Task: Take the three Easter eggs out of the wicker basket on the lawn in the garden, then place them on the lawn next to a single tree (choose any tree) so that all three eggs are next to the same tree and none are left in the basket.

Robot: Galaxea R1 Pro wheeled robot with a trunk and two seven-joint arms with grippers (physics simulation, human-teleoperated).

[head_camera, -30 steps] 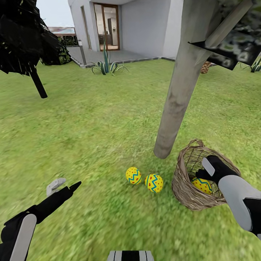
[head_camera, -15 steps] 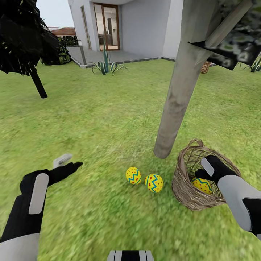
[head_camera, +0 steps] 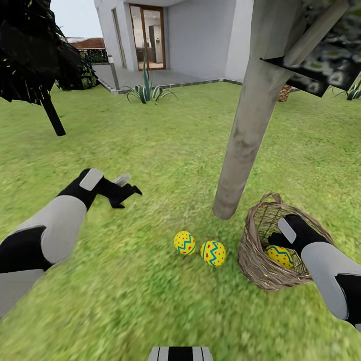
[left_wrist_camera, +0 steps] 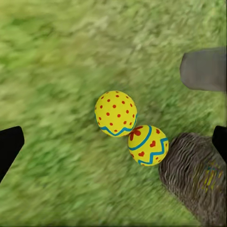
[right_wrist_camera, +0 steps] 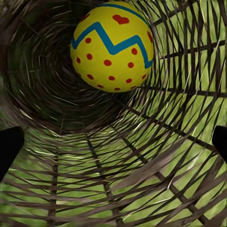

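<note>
- The right gripper (head_camera: pixel 277 239) reaches into the wicker basket (head_camera: pixel 253 258) with its fingers spread, near the third Easter egg (right_wrist_camera: pixel 112 46) but not holding it.
- The left gripper (head_camera: pixel 128 192) hangs opened above the lawn (head_camera: pixel 150 150), holding nothing.
- Two Easter eggs (head_camera: pixel 184 242) (head_camera: pixel 213 252) lie touching, near the tree (head_camera: pixel 248 120) trunk, with the white house (head_camera: pixel 200 35) far behind.

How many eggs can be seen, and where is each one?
3. Two eggs lie side by side on the lawn near the tree: one, the other. The third egg is inside the basket, by the right gripper.
</note>
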